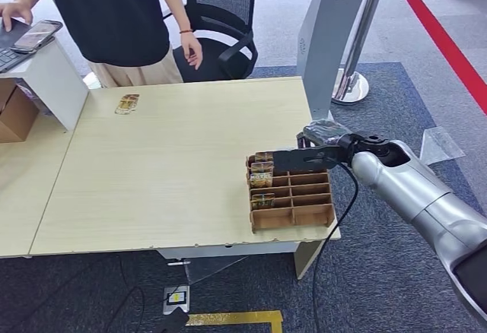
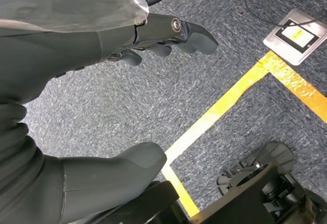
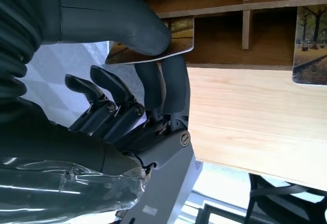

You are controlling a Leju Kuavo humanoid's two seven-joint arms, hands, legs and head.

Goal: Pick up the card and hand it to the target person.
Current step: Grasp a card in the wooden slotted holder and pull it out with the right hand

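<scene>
A brown slotted card box point(image 1: 298, 204) stands near the table's front right corner, with picture cards point(image 1: 261, 172) upright in its left slots. My right hand point(image 1: 313, 153) reaches over the box's far row. In the right wrist view the right hand point(image 3: 127, 116) pinches a card point(image 3: 179, 36) with an autumn-tree picture between thumb and fingers, just above the box point(image 3: 239, 9); another card point(image 3: 308, 45) stands in a slot nearby. A person point(image 1: 123, 21) in a black shirt stands behind the table's far left side. My left hand point(image 2: 115, 40) hangs over the carpet, fingers apart and holding nothing.
One loose card point(image 1: 127, 103) lies on the table point(image 1: 172, 166) at the far left. A black office chair point(image 1: 230, 21) and a grey stand point(image 1: 335, 36) are behind the table. A phone point(image 1: 37, 35) rests on a white riser at the left. A floor socket point(image 1: 176, 297) is below.
</scene>
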